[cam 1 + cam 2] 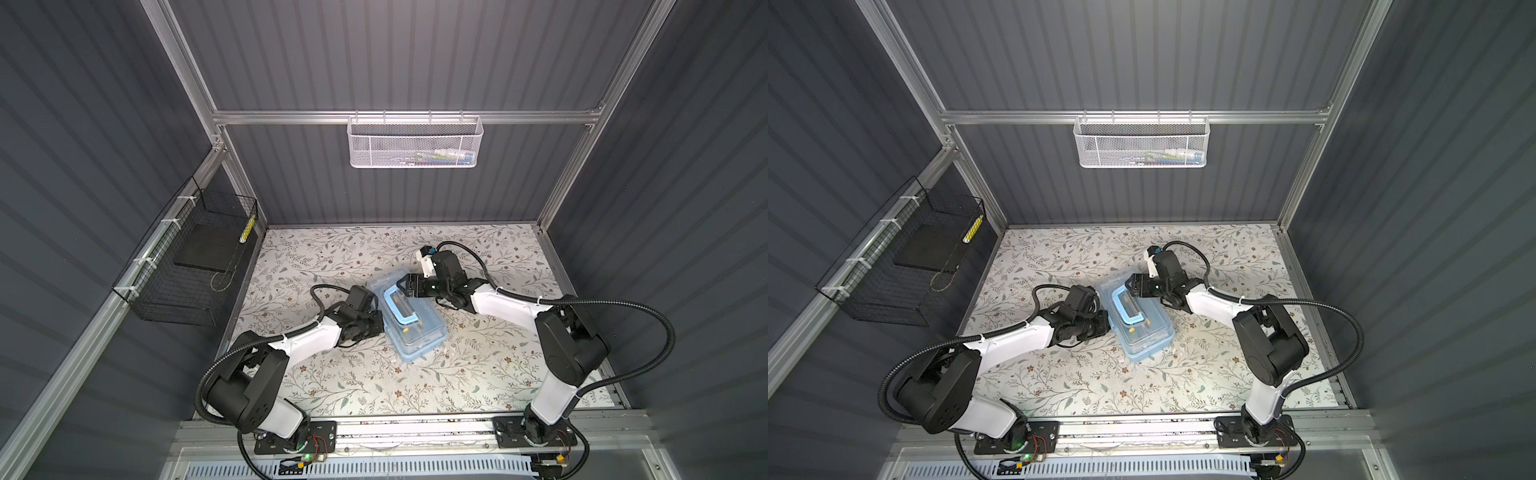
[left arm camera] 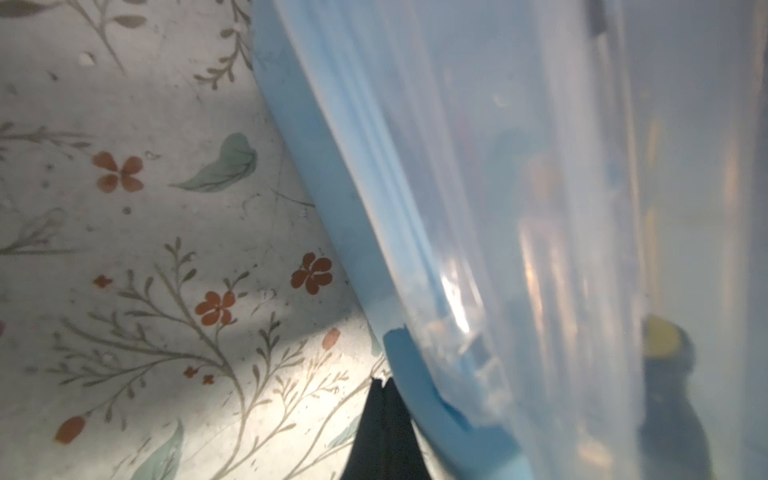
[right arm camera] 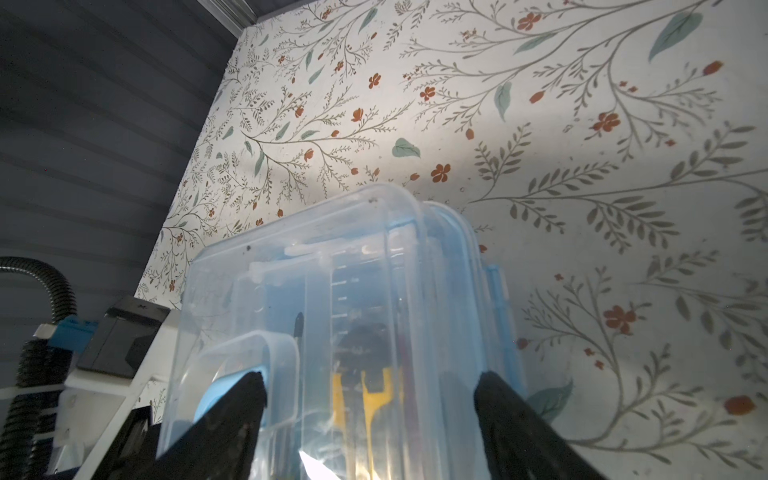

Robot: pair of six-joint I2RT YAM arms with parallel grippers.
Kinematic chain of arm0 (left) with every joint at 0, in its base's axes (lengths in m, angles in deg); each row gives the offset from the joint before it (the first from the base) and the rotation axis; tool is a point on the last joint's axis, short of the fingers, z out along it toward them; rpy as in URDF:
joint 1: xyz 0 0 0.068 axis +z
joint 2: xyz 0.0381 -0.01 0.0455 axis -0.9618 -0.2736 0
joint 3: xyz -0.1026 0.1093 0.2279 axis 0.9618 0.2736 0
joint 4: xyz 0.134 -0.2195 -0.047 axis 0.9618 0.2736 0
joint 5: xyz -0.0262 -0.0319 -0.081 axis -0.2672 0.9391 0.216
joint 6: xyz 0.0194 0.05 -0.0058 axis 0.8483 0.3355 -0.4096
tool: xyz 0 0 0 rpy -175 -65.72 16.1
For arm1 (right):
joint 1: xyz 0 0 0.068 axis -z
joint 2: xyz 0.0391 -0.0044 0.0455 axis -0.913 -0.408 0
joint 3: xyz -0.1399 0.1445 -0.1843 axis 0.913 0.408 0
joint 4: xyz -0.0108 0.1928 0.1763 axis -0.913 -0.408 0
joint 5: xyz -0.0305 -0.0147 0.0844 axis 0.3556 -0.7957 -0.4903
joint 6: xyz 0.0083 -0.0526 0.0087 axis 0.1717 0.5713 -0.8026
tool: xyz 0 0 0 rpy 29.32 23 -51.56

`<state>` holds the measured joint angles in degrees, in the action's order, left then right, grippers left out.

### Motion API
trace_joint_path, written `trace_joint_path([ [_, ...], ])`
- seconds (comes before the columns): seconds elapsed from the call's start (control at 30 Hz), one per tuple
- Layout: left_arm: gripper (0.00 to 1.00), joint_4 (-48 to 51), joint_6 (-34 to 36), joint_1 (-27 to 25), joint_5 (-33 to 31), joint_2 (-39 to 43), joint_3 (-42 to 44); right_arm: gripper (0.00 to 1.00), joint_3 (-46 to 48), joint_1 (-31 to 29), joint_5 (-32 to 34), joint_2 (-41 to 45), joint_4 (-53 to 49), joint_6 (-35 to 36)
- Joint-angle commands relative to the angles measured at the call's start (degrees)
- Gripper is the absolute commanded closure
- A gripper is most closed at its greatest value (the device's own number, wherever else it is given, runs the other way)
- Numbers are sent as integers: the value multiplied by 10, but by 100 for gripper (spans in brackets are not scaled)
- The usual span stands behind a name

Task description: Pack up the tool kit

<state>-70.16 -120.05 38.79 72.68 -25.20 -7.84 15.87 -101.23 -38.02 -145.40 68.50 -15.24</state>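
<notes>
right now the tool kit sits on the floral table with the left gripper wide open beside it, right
No: the left gripper is shut, not wide open; the left wrist view shows its tips pressed together. The tool kit does sit on the floral table, with that gripper beside it.

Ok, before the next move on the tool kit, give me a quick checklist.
1. lid down over the tool kit: ok.
2. handle flat on the lid: ok.
3. latch snapped shut: cannot tell.
4. left tool shut, tips beside the latch: ok.
5. right tool open, over the kit's far end: ok.
6. tool kit resting on the table: ok.
</notes>
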Motion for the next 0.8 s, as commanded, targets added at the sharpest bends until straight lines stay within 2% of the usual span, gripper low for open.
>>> trace_joint_path([
  [0.0, 95, -225, 47, -21, 70, 74, -84, 19, 80, -75, -154, -45, -88, -48],
  [0.03, 85, -201, 48, -13, 65, 87, -76, 19, 85, -69, -158, -43, -81, -51],
  [0.13, 80, -139, 48, 10, 50, 126, -47, 19, 93, -56, -167, -41, -70, -51],
  [0.17, 75, -122, 48, 17, 47, 137, -38, 19, 93, -53, -171, -42, -68, -49],
  [0.2, 67, -110, 48, 21, 41, 149, -30, 19, 92, -51, -174, -42, -67, -49],
  [0.23, 53, -101, 46, 22, 32, 162, -20, 19, 92, -49, -177, -43, -65, -48],
  [0.27, 46, -99, 42, 26, 30, 172, -8, 19, 90, -46, -182, -43, -64, -46],
  [0.33, 37, -88, 37, 28, 25, 188, 10, 19, 88, -43, -187, -44, -63, -43],
  [0.53, 34, -58, 29, 38, 11, 222, 60, 19, 82, -38, -192, -45, -68, -36],
  [0.7, 33, 51, 65, 77, -32, 265, 51, 19, 102, -19, -170, -29, -59, -51],
  [0.73, 28, 75, 72, 96, -39, 279, 45, 19, 107, -14, -163, -25, -58, -52],
  [0.77, 17, 88, 78, 114, -40, 293, 40, 19, 108, -13, -154, -21, -63, -48],
])
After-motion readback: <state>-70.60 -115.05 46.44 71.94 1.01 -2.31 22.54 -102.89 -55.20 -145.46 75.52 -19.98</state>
